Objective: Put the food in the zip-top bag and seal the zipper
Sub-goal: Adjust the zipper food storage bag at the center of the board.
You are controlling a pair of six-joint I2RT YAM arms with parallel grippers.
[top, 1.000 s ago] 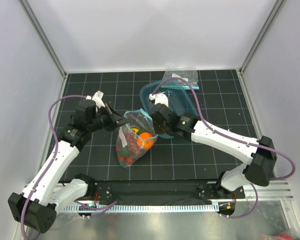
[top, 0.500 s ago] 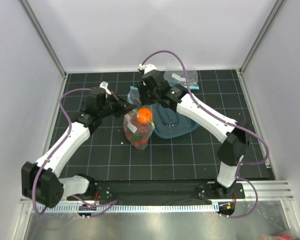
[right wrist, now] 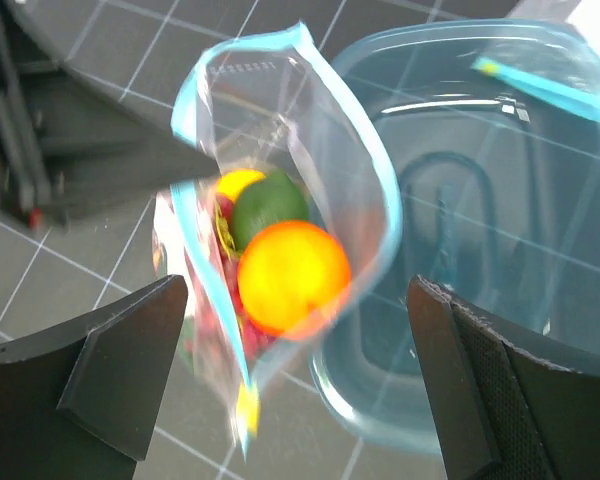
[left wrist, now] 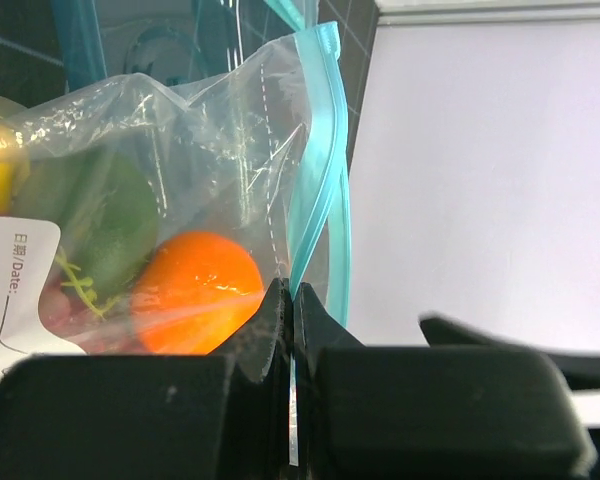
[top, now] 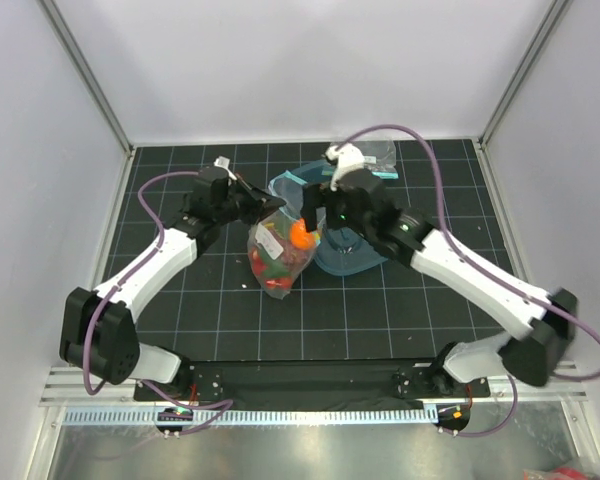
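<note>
Zip-top bag (top: 280, 255) upright, clear, mouth gaping; orange (right wrist: 292, 277), lime (right wrist: 268, 205) and lemon (right wrist: 238, 183) on top inside. Left gripper (left wrist: 290, 310) pinched tight on the teal zipper (left wrist: 318, 170) at the mouth's edge. Right gripper (right wrist: 295, 290) spread wide above the mouth, holding nothing. Teal tub (right wrist: 480, 200) just beside.

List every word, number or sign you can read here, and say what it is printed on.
"日期/Date:" is printed sideways on the white label of the clear bag, seen from the left wrist view.
The rest of that label is cut off or too faint to read.
The small bag at the back has a pale patch that is too small to read from above.
No other text is visible.
</note>
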